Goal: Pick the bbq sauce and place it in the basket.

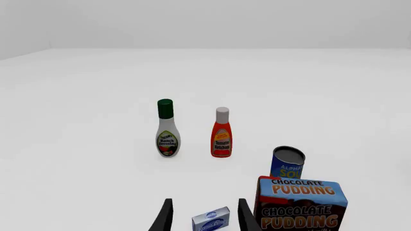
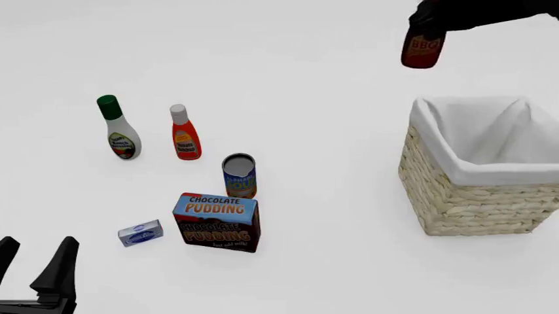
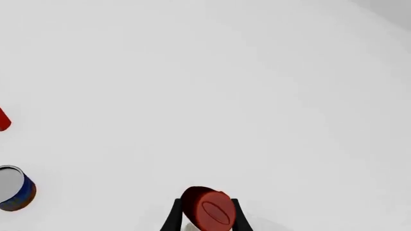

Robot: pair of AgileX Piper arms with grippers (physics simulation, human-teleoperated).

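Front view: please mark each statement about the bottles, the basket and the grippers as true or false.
1. The right gripper holds the bbq sauce in the air. True.
2. The bbq sauce lies inside the basket. False: it hangs above the table, beyond the basket.
3. The left gripper grips the ketchup bottle. False: it is open and holds nothing.
4. The soup can stands behind the pudding box. True.

bbq sauce (image 2: pixel 423 50) above, behind basket (image 2: pixel 472 196) — bottles, can, boxes left
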